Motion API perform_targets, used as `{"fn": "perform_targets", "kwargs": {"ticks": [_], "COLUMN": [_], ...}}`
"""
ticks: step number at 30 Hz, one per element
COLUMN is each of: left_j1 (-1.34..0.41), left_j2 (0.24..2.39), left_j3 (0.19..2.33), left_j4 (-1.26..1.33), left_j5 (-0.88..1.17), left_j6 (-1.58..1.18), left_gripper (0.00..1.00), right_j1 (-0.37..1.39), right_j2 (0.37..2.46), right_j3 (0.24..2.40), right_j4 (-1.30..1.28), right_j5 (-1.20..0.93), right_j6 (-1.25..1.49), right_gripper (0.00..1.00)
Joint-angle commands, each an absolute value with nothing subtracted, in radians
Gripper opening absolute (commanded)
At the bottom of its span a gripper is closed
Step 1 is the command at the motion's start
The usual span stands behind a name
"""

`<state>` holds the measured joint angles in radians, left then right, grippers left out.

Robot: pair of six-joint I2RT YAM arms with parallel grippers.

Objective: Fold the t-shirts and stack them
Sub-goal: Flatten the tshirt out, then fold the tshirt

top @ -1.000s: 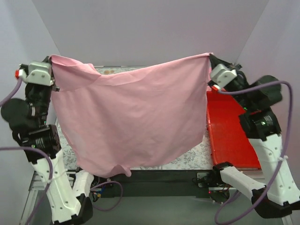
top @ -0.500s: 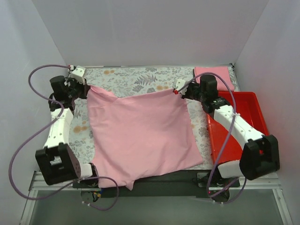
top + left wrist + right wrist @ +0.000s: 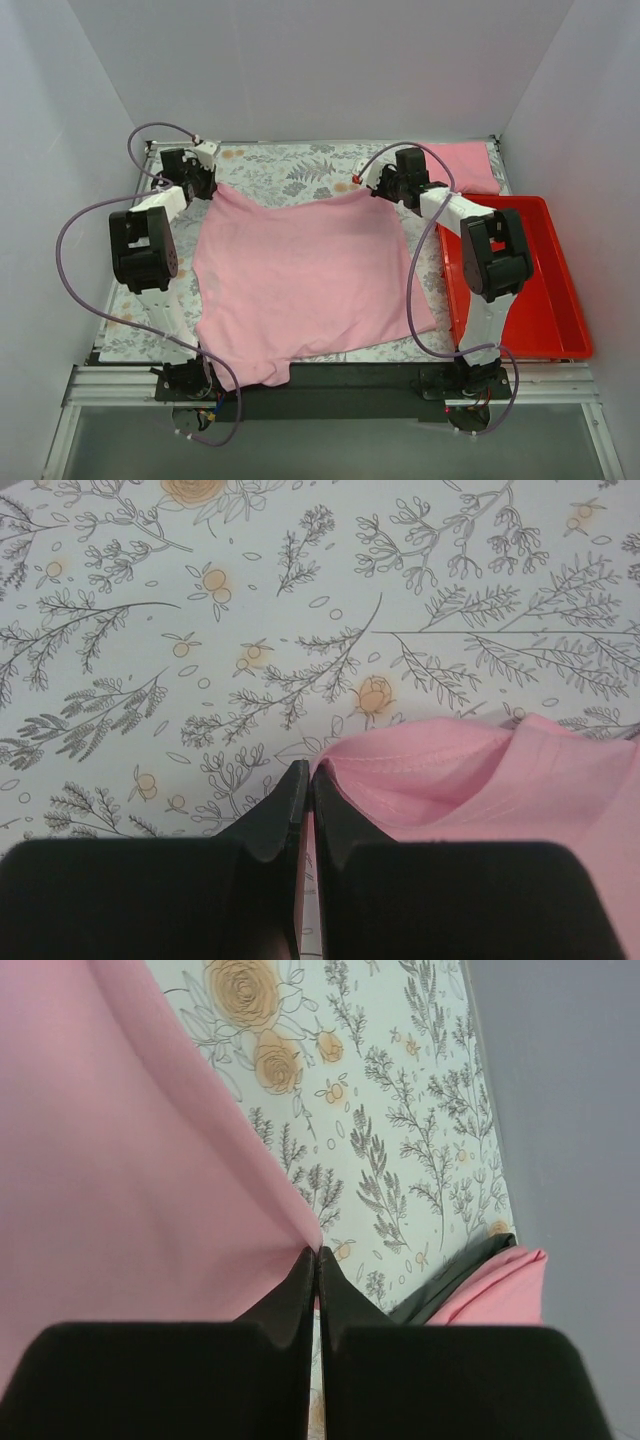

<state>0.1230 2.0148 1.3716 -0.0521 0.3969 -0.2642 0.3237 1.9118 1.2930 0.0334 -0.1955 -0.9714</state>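
A light-pink t-shirt (image 3: pixel 305 280) lies spread flat across the floral tablecloth, its near edge hanging over the table's front. Both arms are stretched toward the back of the table. My left gripper (image 3: pixel 212 184) is shut on the shirt's far left corner. In the left wrist view the closed fingertips (image 3: pixel 308 772) pinch the hemmed edge of the t-shirt (image 3: pixel 470 780). My right gripper (image 3: pixel 362 187) is shut on the far right corner. In the right wrist view its tips (image 3: pixel 318 1253) pinch the t-shirt (image 3: pixel 120 1160). A second t-shirt (image 3: pixel 460 165), folded, lies at the back right.
A red plastic tray (image 3: pixel 545 320) stands along the table's right side, beside the spread shirt. The folded t-shirt (image 3: pixel 500 1290) shows just right of my right gripper in its wrist view. Grey walls close in the back and both sides. Purple cables arc over both arms.
The shirt hung stretched in the air between both raised grippers. Both arms have swung forward and down, laying it flat on the table, corners still pinched.
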Motion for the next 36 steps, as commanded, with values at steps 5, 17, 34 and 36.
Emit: {"fn": "perform_targets", "kwargs": {"ticks": [5, 17, 34, 36], "left_j1": [0.100, 0.031, -0.032, -0.032], "left_j2": [1.910, 1.485, 1.198, 1.186], "left_j3": [1.410, 1.106, 0.947, 0.931], "left_j4": [-0.132, -0.435, -0.816, -0.854], "left_j5": [0.344, 0.336, 0.341, 0.360], "left_j6": [-0.250, -0.276, -0.229, -0.218], "left_gripper": [0.00, 0.00, 0.00, 0.00], "right_j1": [0.314, 0.270, 0.212, 0.209], "right_j2": [1.922, 1.871, 1.780, 1.778], "right_j3": [1.414, 1.436, 1.324, 1.305], "right_j4": [-0.043, -0.324, -0.491, -0.500], "right_j5": [-0.202, -0.370, -0.416, -0.407], "right_j6": [-0.960, -1.091, -1.327, -1.345], "right_gripper": [0.01, 0.01, 0.01, 0.01]}}
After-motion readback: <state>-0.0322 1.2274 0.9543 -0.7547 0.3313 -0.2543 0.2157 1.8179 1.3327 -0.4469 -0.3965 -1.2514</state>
